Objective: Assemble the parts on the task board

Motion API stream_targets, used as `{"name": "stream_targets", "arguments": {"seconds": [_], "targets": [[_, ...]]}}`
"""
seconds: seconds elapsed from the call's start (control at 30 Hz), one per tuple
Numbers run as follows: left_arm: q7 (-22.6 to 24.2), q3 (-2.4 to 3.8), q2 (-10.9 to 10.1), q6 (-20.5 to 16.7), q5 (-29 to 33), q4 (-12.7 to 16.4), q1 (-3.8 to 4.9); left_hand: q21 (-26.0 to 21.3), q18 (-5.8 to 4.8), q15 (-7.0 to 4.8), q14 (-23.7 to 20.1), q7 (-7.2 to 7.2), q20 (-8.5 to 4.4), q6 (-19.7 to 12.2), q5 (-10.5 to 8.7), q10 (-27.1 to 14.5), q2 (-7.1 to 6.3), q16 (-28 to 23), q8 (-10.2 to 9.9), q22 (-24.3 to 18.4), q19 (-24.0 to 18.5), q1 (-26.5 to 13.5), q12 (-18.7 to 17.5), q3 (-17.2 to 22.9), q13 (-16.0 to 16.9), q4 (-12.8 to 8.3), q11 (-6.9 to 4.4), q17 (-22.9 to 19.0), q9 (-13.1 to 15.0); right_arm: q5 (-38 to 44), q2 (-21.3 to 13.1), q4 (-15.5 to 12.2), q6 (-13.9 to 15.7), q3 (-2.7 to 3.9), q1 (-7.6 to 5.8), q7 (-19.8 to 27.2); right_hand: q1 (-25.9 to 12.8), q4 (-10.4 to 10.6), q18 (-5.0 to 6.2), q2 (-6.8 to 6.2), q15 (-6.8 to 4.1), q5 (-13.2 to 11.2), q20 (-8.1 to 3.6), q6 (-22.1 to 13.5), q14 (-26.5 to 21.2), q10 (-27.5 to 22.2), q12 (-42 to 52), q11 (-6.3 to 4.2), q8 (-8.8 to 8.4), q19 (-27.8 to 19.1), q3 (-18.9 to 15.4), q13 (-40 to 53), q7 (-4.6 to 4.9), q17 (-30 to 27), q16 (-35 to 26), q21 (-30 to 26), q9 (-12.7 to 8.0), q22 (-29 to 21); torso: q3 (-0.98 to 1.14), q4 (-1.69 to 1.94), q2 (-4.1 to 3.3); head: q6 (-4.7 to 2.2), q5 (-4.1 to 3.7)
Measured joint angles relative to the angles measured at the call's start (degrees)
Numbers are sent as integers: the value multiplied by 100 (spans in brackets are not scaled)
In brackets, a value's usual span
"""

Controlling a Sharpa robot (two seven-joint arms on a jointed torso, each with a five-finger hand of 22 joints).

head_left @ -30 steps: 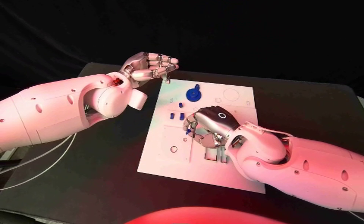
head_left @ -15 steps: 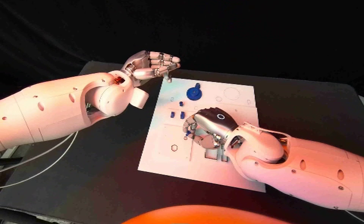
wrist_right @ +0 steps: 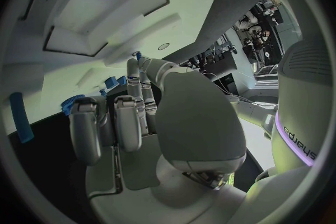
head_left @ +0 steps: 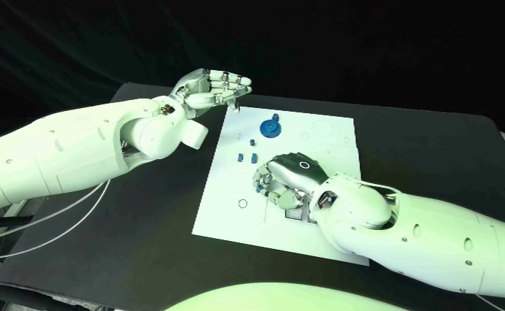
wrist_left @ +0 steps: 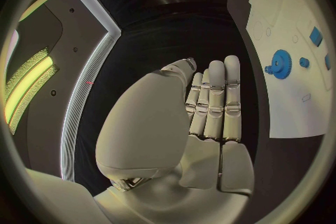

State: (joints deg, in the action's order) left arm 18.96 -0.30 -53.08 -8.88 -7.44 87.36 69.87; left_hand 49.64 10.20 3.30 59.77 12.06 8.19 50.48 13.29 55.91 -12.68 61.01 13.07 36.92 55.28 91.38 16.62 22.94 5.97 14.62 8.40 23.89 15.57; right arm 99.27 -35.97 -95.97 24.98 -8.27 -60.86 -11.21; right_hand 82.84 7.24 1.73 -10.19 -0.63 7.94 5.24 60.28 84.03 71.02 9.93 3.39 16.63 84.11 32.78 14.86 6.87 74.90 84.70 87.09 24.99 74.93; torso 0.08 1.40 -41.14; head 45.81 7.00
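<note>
task board (head_left: 326,242) white, flat | blue gear (head_left: 271,129) round, toothed | sm. blue pegs (head_left: 247,157)

One white task board (head_left: 231,209) lies on one black surface (head_left: 126,252). On the board sits one round blue gear (head_left: 269,128), plus four small blue parts that can be told apart in the head view: one near the gear, two side by side (head_left: 247,158) and one close to the right hand's fingers (head_left: 259,182); any more beneath that hand are hidden. Two hands are present: one left hand (head_left: 211,90) and one right hand (head_left: 290,176).
</note>
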Motion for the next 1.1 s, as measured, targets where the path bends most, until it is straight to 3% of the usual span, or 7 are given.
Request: {"name": "stream_targets", "arguments": {"seconds": [1.1], "targets": [[-38, -1, -5, 3, 1, 0, 0, 0, 0, 0, 0, 21, 0, -21, 0, -21, -8, 0, 0, -1, 0, -8, 0, 16, 0, 16, -21, -5, -4, 72, 134, 127, -285, 10, 6, -25, -87, -15, 0, 6, 0, 7, 0, -39, 0, 11, -67, 11, -3, 0, -15, -3, 36, 3, 0, 0, 11, -2, -7, -5, 5, 22, 7]]}}
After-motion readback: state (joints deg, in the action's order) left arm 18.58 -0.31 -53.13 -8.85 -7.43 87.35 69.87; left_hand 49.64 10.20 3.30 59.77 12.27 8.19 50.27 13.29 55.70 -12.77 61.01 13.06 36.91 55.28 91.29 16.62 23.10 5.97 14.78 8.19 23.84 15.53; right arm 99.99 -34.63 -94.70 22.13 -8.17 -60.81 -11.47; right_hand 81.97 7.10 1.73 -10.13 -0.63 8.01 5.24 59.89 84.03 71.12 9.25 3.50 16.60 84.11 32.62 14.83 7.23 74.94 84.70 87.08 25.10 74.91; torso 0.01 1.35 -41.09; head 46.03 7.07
